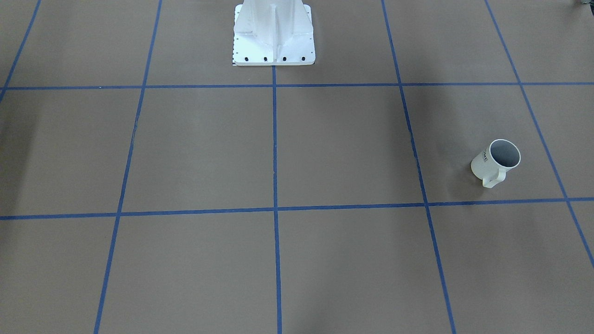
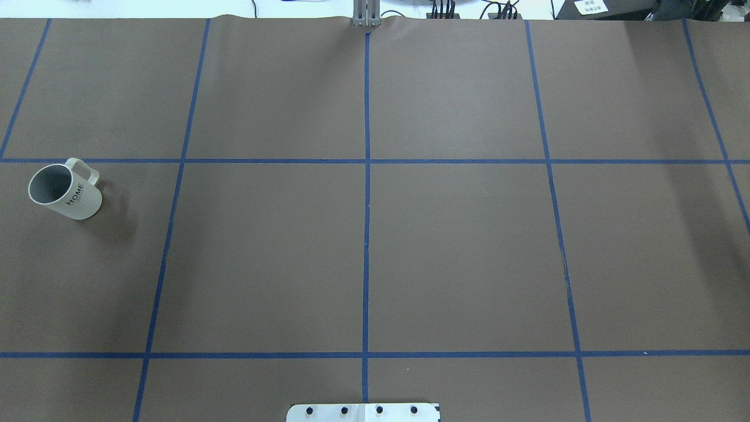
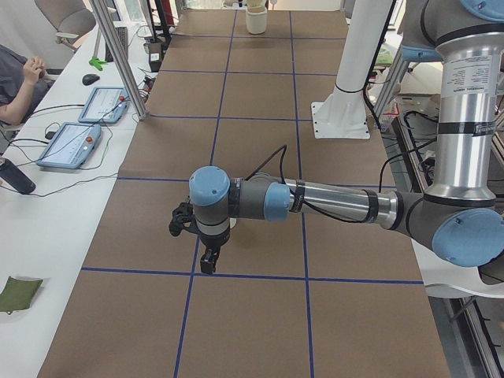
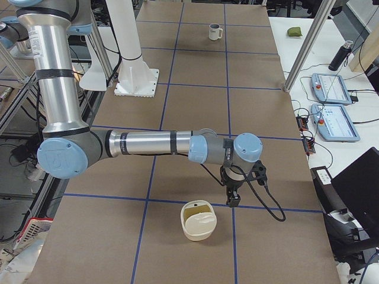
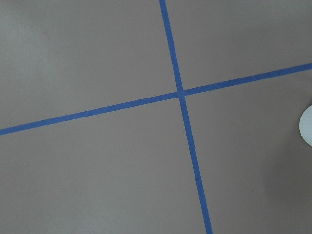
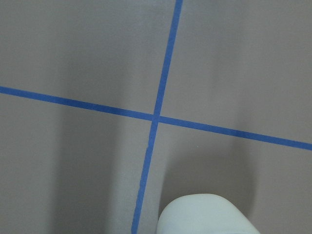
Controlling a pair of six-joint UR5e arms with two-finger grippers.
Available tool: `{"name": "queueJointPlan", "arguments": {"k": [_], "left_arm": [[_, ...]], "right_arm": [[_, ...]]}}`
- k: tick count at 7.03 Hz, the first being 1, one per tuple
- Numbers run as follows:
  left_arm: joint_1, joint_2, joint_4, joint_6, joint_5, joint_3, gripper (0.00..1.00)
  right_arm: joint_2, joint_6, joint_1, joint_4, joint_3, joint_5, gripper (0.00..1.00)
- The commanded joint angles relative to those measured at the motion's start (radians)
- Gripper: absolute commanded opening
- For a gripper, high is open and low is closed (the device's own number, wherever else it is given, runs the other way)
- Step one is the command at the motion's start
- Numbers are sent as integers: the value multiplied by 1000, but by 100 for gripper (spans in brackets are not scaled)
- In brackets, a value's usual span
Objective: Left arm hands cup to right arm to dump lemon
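Observation:
The cup (image 2: 64,192) is a white mug marked "HOME". It stands upright on the brown table at the left of the overhead view, with its handle toward the far side. It also shows as cup (image 1: 495,162) and far off as cup (image 4: 215,31). Only grey shows inside it, and no lemon is in view. The left arm (image 3: 331,203) reaches out level, and its wrist hides the cup in that view. The left gripper (image 3: 208,261) points down; I cannot tell if it is open or shut. The right arm (image 4: 148,144) holds the right gripper (image 4: 232,198) just above a cream container (image 4: 198,220); its state is also unclear.
The cream container (image 3: 256,20) (image 6: 202,214) sits past the right end of the overhead view. The white robot base (image 1: 274,35) stands mid-table. A pale rounded edge (image 5: 306,126) cuts into the left wrist view. A seated person (image 3: 16,79) and control tablets (image 4: 334,106) are at the side bench.

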Motion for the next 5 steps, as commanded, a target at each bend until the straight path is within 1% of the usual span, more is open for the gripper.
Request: {"name": "queueJointPlan", "arguments": {"k": [1,5], "left_arm": [[0,1,2,-2,-35,1,100],[1,20,-1,-5,-27,-5,100]], "right_arm": [[-24,12,18,13,3,-1,100],[-18,17,18,11,6,8,100]]}}
